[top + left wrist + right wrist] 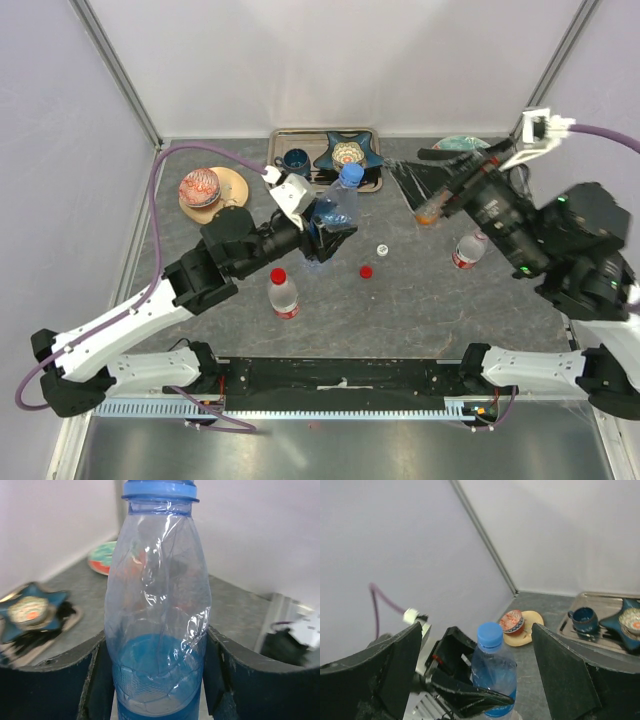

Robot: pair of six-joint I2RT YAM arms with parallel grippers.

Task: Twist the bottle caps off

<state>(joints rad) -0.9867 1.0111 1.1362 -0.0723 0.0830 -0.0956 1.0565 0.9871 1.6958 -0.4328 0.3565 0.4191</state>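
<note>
My left gripper point(330, 226) is shut on the blue-tinted bottle point(335, 207) and holds it upright; its blue cap point(351, 175) is on. In the left wrist view the bottle point(157, 630) fills the gap between the fingers point(60, 680). My right gripper point(404, 186) is open, to the right of the cap and apart from it. In the right wrist view the cap point(490, 634) sits between the spread fingers point(565, 670) but farther off. A loose white cap point(382, 249) and a loose red cap point(366, 270) lie on the table. A clear bottle point(284, 296) carries a red cap. Another clear bottle point(467, 249) and the orange bottle point(427, 213) lie by the right arm.
A metal tray point(283, 138) at the back holds a dark blue cup point(296, 160) and a star-shaped dish point(348, 153). A patterned bowl point(199, 186) on a wooden plate sits back left. A teal plate point(460, 143) lies back right. Walls enclose the table.
</note>
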